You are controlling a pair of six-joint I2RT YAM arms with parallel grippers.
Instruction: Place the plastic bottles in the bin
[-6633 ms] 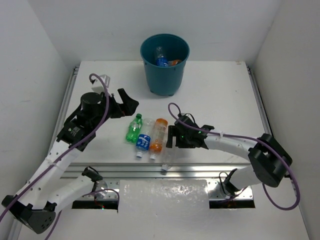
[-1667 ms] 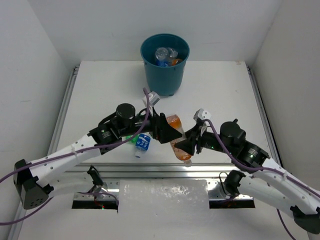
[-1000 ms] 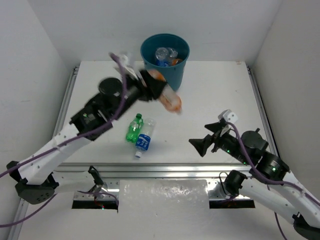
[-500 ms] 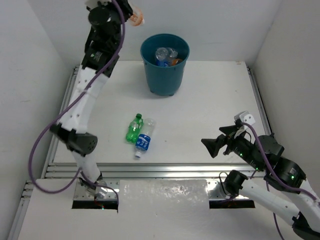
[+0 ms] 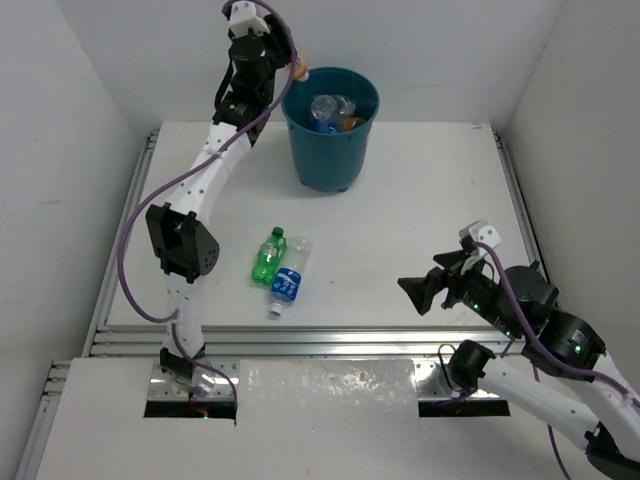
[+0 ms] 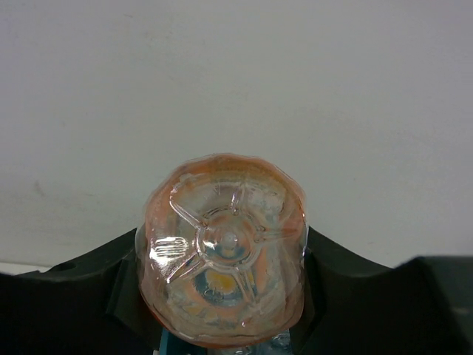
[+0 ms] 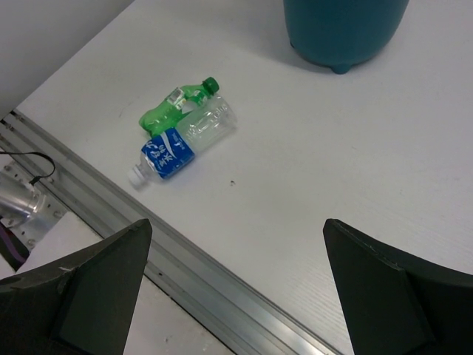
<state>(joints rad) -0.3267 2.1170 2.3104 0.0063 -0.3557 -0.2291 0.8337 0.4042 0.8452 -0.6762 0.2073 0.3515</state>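
The left gripper point(image 5: 285, 66) is raised high at the far end of the table point(image 5: 430, 190), its fingers closed around an orange-tinted bottle point(image 6: 222, 251). From above, the bottle sits just left of the rim of the teal bin point(image 5: 330, 150). Several bottles point(image 5: 325, 108) lie inside the bin. A green bottle point(image 7: 174, 111) and a clear bottle with a blue label point(image 7: 185, 140) lie touching on the table, nearer and left. The right gripper point(image 5: 420, 283) hovers near right, spread wide and empty.
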